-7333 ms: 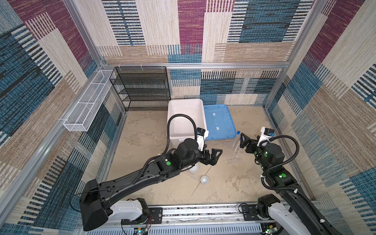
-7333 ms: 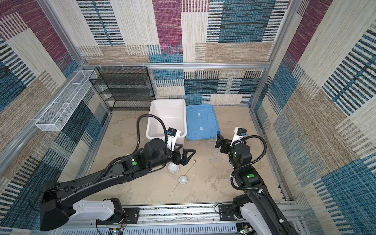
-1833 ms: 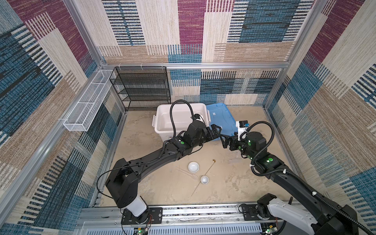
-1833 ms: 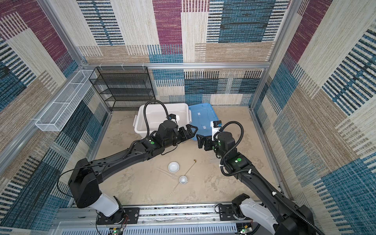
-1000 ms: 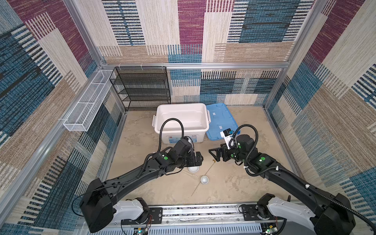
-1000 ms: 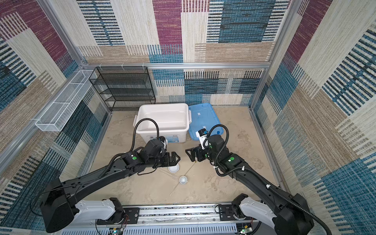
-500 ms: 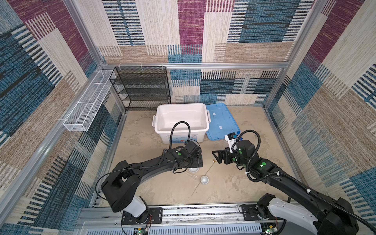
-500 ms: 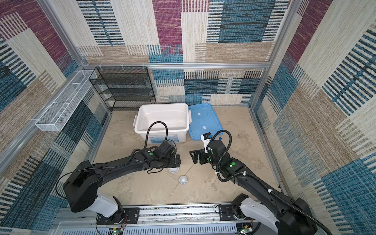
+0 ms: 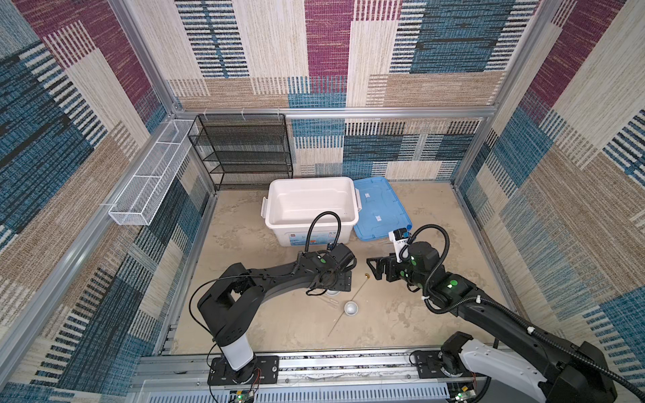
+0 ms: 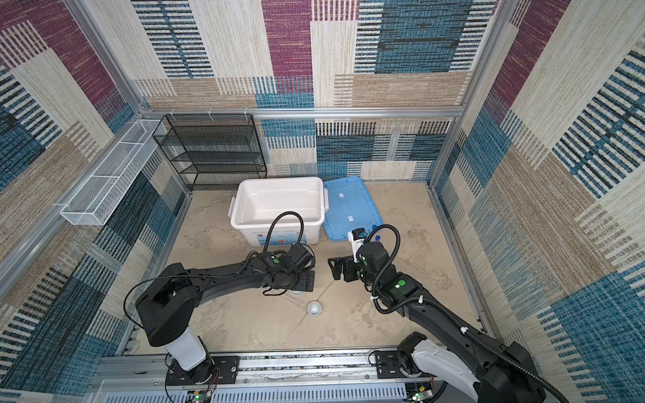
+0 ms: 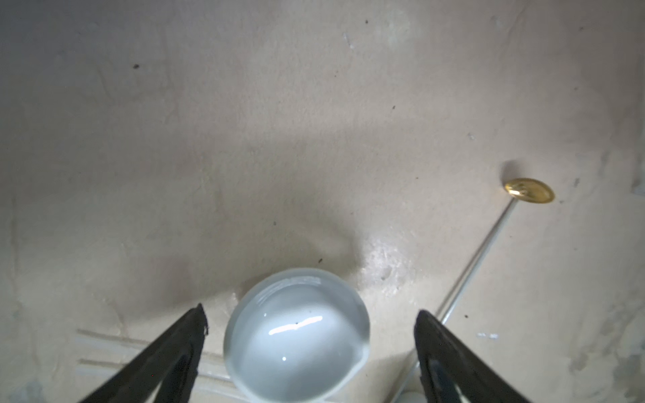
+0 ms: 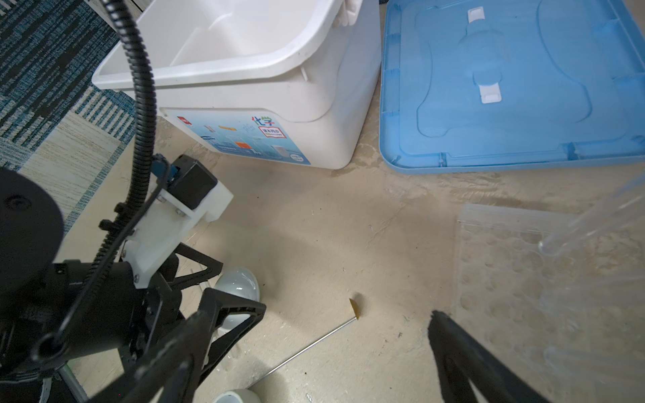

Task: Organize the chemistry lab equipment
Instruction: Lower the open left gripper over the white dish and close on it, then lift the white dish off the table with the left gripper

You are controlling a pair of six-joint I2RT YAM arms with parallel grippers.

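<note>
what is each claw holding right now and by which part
Nothing is held. The left claw stands open around a small white dish, clear of its rim on both sides; the right claw is open and empty.

A: We mark a white bin [image 12: 314, 101] with a blue-printed label [image 12: 244, 139], and a pale blue lid [image 12: 523, 132].
B: We add a glossy white dish [image 11: 296, 335], a silver rod [image 11: 479, 258] with a brass tip, and walls [image 9: 331, 45] patched in striped maroon, blue and beige.
</note>
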